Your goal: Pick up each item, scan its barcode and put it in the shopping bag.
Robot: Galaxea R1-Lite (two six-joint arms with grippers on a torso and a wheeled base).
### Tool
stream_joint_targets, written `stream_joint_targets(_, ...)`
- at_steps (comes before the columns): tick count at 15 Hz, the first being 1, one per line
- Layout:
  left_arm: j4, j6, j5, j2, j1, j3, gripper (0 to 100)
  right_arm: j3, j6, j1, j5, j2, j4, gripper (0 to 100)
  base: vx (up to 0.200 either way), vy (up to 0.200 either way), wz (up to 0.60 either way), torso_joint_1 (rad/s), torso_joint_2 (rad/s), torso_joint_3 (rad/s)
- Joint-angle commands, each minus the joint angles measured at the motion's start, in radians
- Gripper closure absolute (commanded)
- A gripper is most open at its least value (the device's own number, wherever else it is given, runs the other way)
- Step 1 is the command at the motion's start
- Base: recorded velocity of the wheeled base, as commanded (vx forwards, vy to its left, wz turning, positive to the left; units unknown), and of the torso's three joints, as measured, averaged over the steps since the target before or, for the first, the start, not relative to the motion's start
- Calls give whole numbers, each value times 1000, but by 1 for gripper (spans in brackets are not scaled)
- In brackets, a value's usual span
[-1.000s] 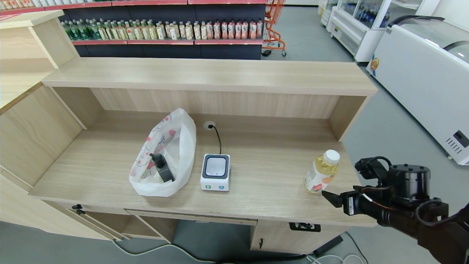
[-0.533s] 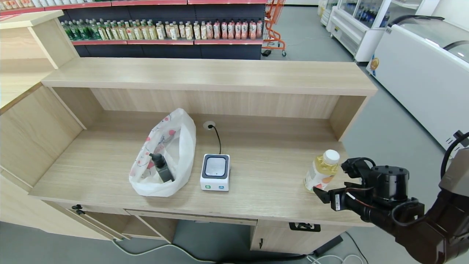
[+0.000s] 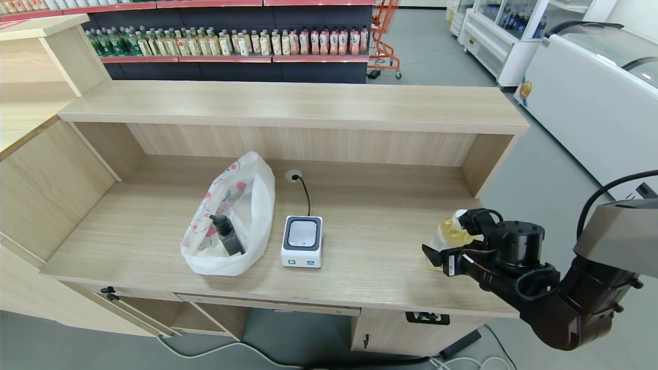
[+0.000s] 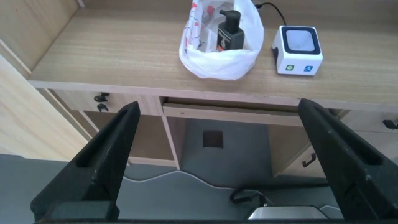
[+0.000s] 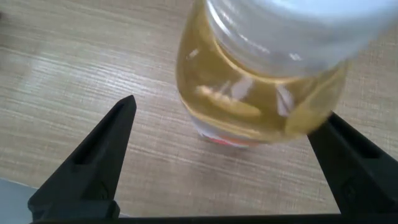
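A bottle (image 3: 450,234) of yellow drink with a white cap stands upright near the right end of the wooden counter (image 3: 370,241). My right gripper (image 3: 446,237) is open, one finger on each side of the bottle (image 5: 261,81), low on its body. The white scanner (image 3: 303,240) sits mid-counter. Left of it the white shopping bag (image 3: 229,216) lies open with a black pump bottle (image 3: 226,235) inside. My left gripper (image 4: 219,111) hangs open and holds nothing, out in front of the counter, facing the bag (image 4: 217,43) and the scanner (image 4: 299,48).
A raised shelf (image 3: 293,105) runs along the back of the counter, with side walls at both ends. The scanner's cable (image 3: 304,192) goes back to a grommet. Drawers (image 4: 224,115) sit under the front edge. Freezers (image 3: 596,103) stand to the right.
My right arm has moved forward and left along the counter's right end. Its open fingers, short of the bottle a second ago, now stand on either side of it. The bottle has not moved.
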Motion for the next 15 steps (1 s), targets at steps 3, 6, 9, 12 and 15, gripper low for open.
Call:
stream_joint_targets(3, 0, 0, 0, 2, 0, 0, 0, -70, -37, 25, -1, 77, -21, 0, 0, 0, 0, 0, 0, 0)
stream_joint_targets(6, 0, 0, 0, 2, 0, 0, 0, -87, -59, 42, 1, 121, -73, 0, 0, 0, 0, 0, 0, 0)
stream_joint_targets(9, 0, 0, 0, 2, 0, 0, 0, -123, -98, 41, 5, 166, -120, 0, 0, 0, 0, 0, 0, 0)
stream_joint_targets(12, 0, 0, 0, 2, 0, 0, 0, -196, -98, 50, 44, 196, -114, 0, 0, 0, 0, 0, 0, 0)
stream_joint_targets(15, 0, 0, 0, 2, 0, 0, 0, -235, -102, 68, 85, 218, -113, 100, 0, 0, 0, 0, 0, 0)
